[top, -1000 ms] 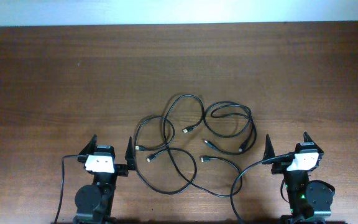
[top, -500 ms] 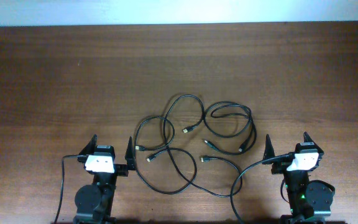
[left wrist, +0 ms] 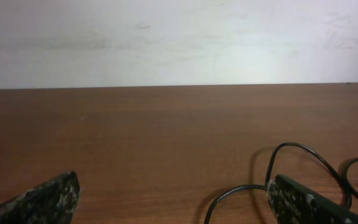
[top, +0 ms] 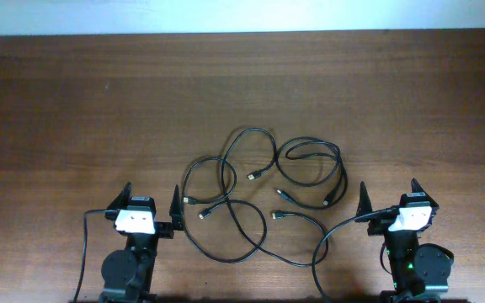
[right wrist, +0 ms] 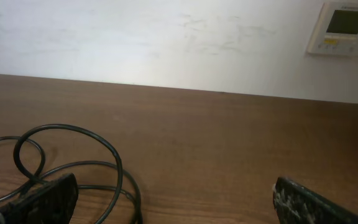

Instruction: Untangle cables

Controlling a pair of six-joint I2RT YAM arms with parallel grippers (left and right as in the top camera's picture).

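Tangle of thin black cables [top: 253,176] lying in loose overlapping loops at centre frame on the brown wooden counter [top: 74,101], left tool [top: 151,195] at lower left, right tool [top: 389,192] at lower right, both spread wide and holding nothing, flanking the tangle

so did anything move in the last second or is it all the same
Nothing visibly changed. The left fingers and the right fingers stand open and empty at the near side of the table, where they were. The cables lie in the same tangle between them, untouched.
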